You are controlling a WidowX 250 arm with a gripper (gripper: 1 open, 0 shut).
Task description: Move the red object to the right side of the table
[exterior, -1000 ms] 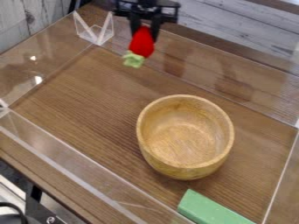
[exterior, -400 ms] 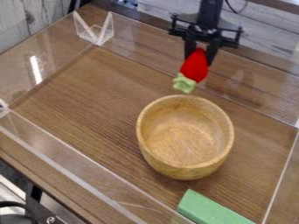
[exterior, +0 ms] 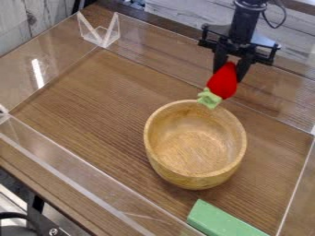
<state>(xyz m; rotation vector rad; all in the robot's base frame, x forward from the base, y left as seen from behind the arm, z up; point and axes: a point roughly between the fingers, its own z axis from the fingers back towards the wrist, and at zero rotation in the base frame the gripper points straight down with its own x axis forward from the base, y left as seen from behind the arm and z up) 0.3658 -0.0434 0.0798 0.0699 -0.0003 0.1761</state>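
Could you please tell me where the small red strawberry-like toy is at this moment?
In the camera view, the small red strawberry-like toy hangs in the shut black gripper, upper right of centre, just above the far rim of the round wooden bowl.

green block (exterior: pixel 226 221) cropped by bottom edge, arm (exterior: pixel 252 14) cut off at top
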